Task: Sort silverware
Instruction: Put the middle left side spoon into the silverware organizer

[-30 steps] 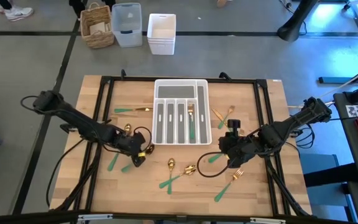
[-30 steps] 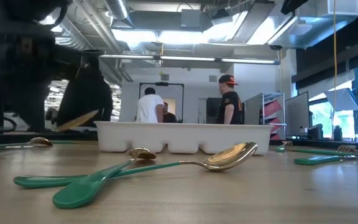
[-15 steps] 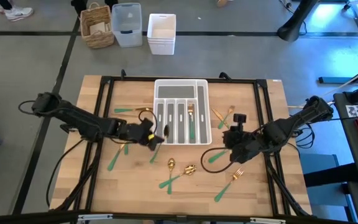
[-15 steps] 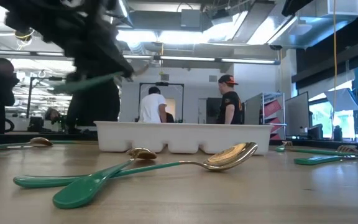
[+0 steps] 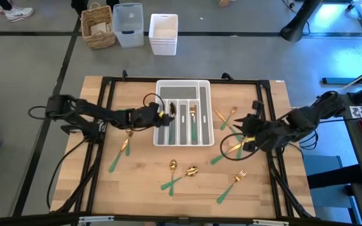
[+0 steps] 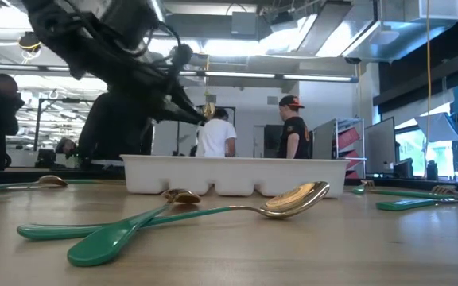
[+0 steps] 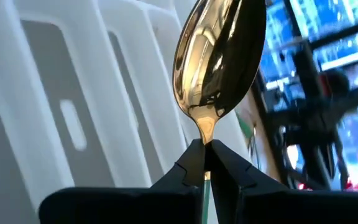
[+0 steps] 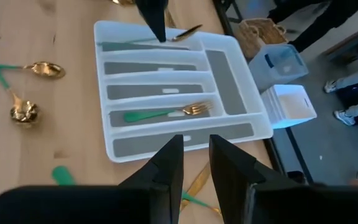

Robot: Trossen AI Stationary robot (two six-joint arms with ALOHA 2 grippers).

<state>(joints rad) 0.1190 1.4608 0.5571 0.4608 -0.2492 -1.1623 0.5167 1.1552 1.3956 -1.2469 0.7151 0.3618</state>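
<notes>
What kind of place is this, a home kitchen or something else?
Probably a lab or workshop, not a kitchen: exposed ceiling ducts, storage shelving and people standing behind a wooden table fitted with two robot arms.

The spoon (image 7: 219, 56) has a mirror-bright gold bowl; the silverware (image 5: 182, 177) on the pale wood-grain desk (image 5: 137, 188) pairs gold heads with green handles. The cutlery tray (image 8: 229, 56) is white with grey slot floors. Both arms are black.
</notes>
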